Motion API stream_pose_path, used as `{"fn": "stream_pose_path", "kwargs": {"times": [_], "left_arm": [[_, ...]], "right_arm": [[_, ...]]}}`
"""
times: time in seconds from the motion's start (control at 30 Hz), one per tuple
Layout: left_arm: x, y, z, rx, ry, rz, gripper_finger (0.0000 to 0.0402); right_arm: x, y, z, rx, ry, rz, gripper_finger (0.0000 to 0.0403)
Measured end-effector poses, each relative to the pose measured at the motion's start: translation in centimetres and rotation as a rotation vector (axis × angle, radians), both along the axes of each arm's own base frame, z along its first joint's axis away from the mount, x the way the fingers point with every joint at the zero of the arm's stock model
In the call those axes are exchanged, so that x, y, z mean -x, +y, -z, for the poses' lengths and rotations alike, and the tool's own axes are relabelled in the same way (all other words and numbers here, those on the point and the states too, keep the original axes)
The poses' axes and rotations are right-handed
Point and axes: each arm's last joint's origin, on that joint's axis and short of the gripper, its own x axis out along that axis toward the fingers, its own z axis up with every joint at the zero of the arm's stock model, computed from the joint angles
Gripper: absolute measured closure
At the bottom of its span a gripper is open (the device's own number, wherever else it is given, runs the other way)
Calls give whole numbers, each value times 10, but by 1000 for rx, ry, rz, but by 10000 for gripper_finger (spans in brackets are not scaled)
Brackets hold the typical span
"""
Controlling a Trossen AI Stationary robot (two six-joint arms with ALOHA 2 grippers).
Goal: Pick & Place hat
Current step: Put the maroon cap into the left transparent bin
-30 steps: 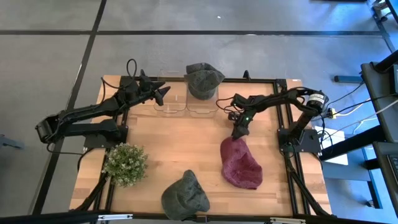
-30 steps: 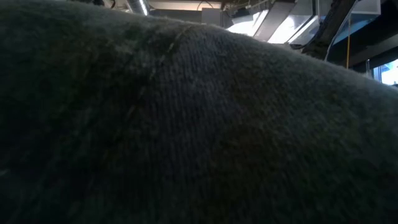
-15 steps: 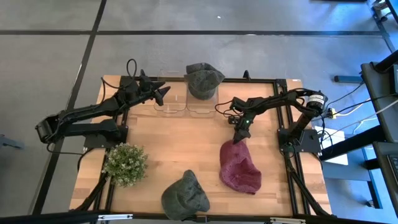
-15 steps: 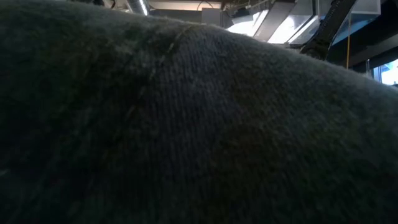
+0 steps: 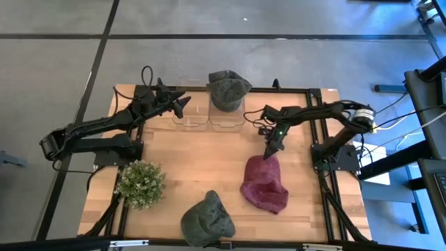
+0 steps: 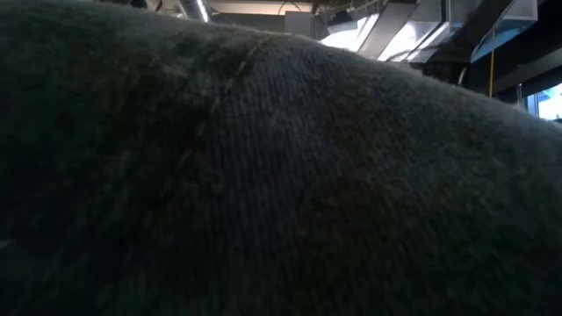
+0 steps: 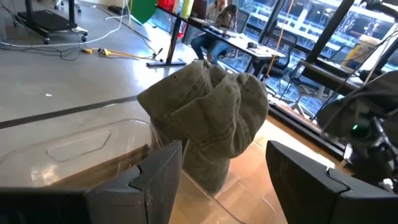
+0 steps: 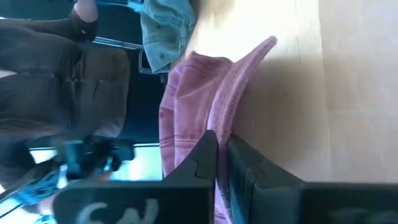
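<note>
Red hat (image 5: 265, 185) dragged left; R hand (image 5: 269, 152) pinching.

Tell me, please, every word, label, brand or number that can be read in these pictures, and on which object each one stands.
None can be read. The red hat, the two grey hats, the clear bins, the plant and the table carry no visible text.

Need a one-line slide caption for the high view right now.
Right tool pinches the red hat at its edge; left tool waits open by the clear bins.
</note>
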Motion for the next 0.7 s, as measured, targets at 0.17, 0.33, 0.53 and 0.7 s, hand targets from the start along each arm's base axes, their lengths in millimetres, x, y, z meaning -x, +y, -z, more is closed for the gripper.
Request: {"fn": "stream_pose_path", "kwargs": {"times": [0.17,0.33,0.53,0.7], "left_arm": [[-1,0,-6,-35,-49,0,174],[-1,0,-17,-99,-140,9,174],[-4,-7,-30,-176,-252,87,174],[-8,-18,-40,-255,-337,286,174]], "right_arm": [[2,-3,-51,142,-64,47,386],[5,-10,-123,264,-246,139,386],[21,-14,-219,461,-513,249,386],[33,-18,-281,627,-600,437,386]]}}
